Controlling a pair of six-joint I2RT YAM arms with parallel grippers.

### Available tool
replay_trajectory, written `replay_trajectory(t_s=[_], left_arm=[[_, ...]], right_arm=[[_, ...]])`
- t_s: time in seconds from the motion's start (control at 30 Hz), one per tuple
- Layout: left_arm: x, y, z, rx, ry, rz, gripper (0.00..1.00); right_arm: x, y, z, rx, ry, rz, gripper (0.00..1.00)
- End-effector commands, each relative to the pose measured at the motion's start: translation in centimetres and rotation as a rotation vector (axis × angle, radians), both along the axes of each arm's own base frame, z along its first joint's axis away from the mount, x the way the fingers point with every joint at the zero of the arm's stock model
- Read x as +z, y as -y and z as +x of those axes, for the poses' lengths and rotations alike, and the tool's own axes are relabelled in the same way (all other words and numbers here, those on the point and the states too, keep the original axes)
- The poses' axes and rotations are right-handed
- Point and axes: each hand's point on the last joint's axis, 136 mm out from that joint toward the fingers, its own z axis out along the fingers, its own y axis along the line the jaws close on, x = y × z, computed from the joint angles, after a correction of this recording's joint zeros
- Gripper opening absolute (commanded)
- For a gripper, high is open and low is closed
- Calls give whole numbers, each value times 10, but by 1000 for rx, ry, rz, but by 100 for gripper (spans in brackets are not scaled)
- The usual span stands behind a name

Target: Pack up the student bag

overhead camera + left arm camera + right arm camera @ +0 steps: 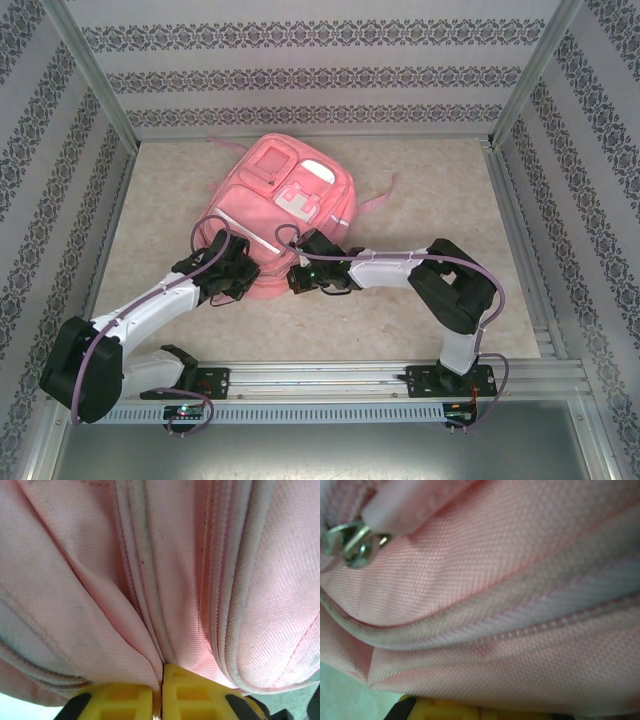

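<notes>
The student bag, a large pink backpack with a white stripe and front pockets, lies flat in the middle of the table. My left gripper is at its near left edge. In the left wrist view the yellow fingers are pressed together, pinching a fold of the bag's pink fabric. My right gripper is at the bag's near edge, just right of the left one. Pink cloth drapes over its yellow fingers, which sit together. A metal zipper pull hangs at the upper left.
The beige tabletop is walled in by patterned panels at the back and both sides. Pink straps trail out from the bag's right side. A metal rail with both arm bases runs along the near edge.
</notes>
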Motion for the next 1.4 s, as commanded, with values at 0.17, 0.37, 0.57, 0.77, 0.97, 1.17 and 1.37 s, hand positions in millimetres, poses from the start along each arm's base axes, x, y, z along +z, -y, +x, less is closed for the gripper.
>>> replay_trajectory(t_s=[0.17, 0.37, 0.57, 0.77, 0.97, 1.17, 1.37], left_arm=[[8, -21, 7, 28, 71, 13, 0], [9, -27, 4, 31, 75, 4, 0], [9, -28, 4, 30, 77, -11, 0], [11, -30, 4, 33, 83, -12, 0], [10, -28, 4, 28, 78, -23, 0], [9, -26, 4, 23, 77, -26, 0], [8, -24, 5, 15, 73, -36, 0]], right_arm=[[12, 17, -9, 34, 58, -33, 0], [5, 31, -7, 12, 46, -59, 0], [6, 49, 7, -38, 55, -89, 0], [7, 66, 22, -81, 52, -105, 0], [2, 81, 39, -137, 31, -115, 0], [3, 99, 58, -224, 31, -120, 0], [3, 108, 70, -271, 21, -117, 2]])
